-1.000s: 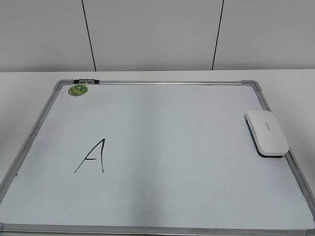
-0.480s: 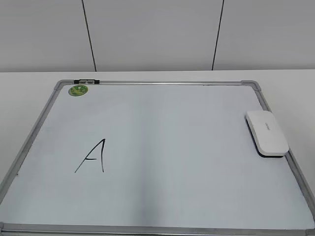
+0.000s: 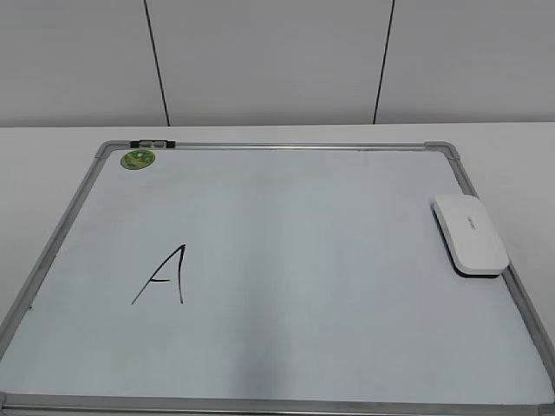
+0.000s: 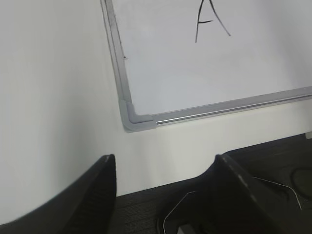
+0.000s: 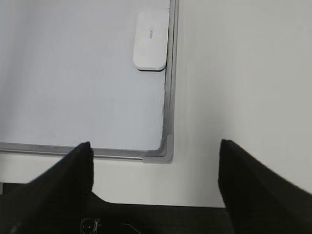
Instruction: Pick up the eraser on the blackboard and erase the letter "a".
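The white eraser (image 3: 471,234) lies flat on the blackboard (image 3: 329,260), against its right rim; it also shows in the right wrist view (image 5: 151,40). A tall angular capital "A" (image 3: 162,276) in black marker is at the board's lower left, also in the left wrist view (image 4: 210,17). No lowercase "a" is in view. My left gripper (image 4: 164,158) is open and empty, off the board's near left corner (image 4: 131,119). My right gripper (image 5: 156,144) is open and empty, off the near right corner (image 5: 166,148). Neither gripper shows in the exterior view.
A round green sticker (image 3: 138,159) sits at the board's far left corner, with a small dark clip (image 3: 152,143) on the top rim beside it. White table (image 3: 512,152) surrounds the board. A dark edge (image 4: 146,209) lies below the table front.
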